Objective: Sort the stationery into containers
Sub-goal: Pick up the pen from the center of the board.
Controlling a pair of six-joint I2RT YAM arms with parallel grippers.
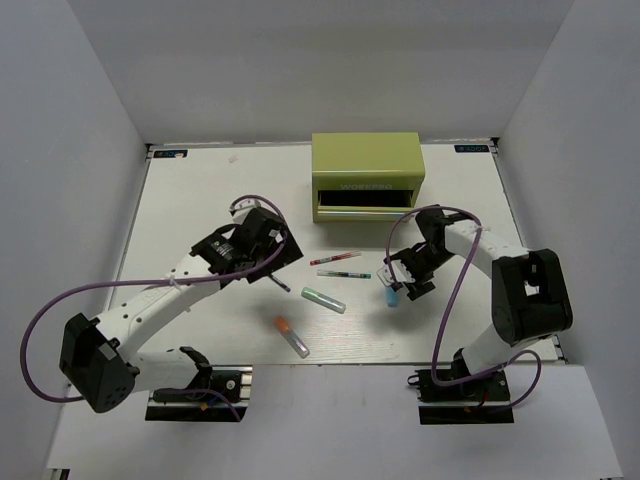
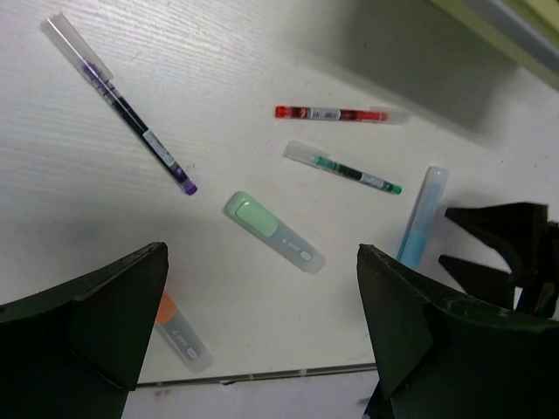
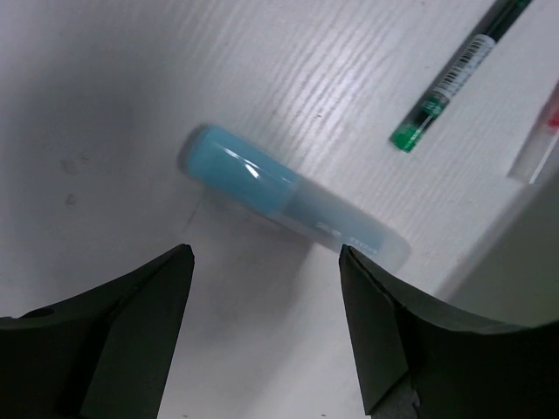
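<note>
Six pens lie on the white table in front of the olive-green chest (image 1: pixel 366 165), whose front shows a dark opening. They are a red pen (image 1: pixel 335 259), a green pen (image 1: pixel 344 273), a green-capped marker (image 1: pixel 323 299), an orange-capped marker (image 1: pixel 292 336), a light-blue marker (image 1: pixel 392 293) and a dark-tipped clear pen (image 1: pixel 280 283). My left gripper (image 1: pixel 280 260) is open and empty above the dark-tipped pen (image 2: pixel 122 103). My right gripper (image 1: pixel 405 276) is open and empty, low over the light-blue marker (image 3: pixel 293 201), which lies just ahead of its fingertips.
The left wrist view shows the red pen (image 2: pixel 332 113), green pen (image 2: pixel 345 169), green-capped marker (image 2: pixel 273 231), orange-capped marker (image 2: pixel 182 332), light-blue marker (image 2: pixel 422 218) and the chest's edge (image 2: pixel 515 26). White walls enclose the table. The near table edge (image 1: pixel 330 364) runs just in front of the orange-capped marker.
</note>
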